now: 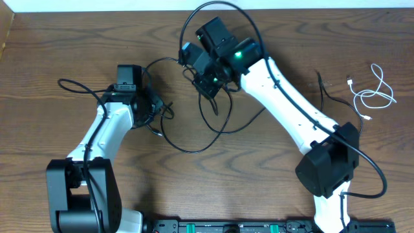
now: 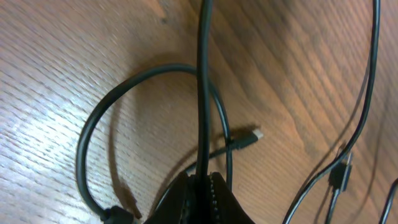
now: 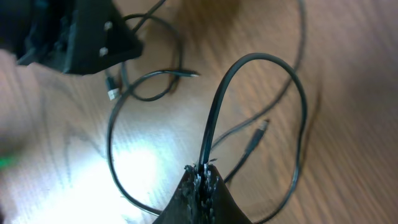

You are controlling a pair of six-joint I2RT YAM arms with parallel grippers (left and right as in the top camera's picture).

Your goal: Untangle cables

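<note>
At the near edge of the wooden counter [image 1: 39, 52], the bases of both arms stand to the left and right. The white left arm [image 1: 107, 129] and the white right arm [image 1: 291, 103] both lean away toward the middle. Between them the black cables [image 2: 202, 81] lie in loose, overlapping loops on the bare wood, the widest loop sagging toward the near edge.

Farther in, left of centre, the left fingers [image 2: 224, 199] are pressed together on one black strand, which runs straight up out of the grip in the left wrist view. Just behind it a curl of cable rests flat on the counter. A small plug [image 2: 250, 136] lies just beside that curl, and a second plug [image 2: 341, 174] lies off to one side.

Toward the right edge, well apart from the tangle, the white cable [image 1: 377, 97] lies alone in a few slack bends. A separate black strand [image 1: 323, 90] lies between it and the right arm.

Farthest in, near the centre of the far edge, the right fingers [image 3: 214, 196] are clamped on another black strand. It arches up out of the grip and drops back to the wood, with a loose plug end [image 3: 258, 134] lying inside the arch.
</note>
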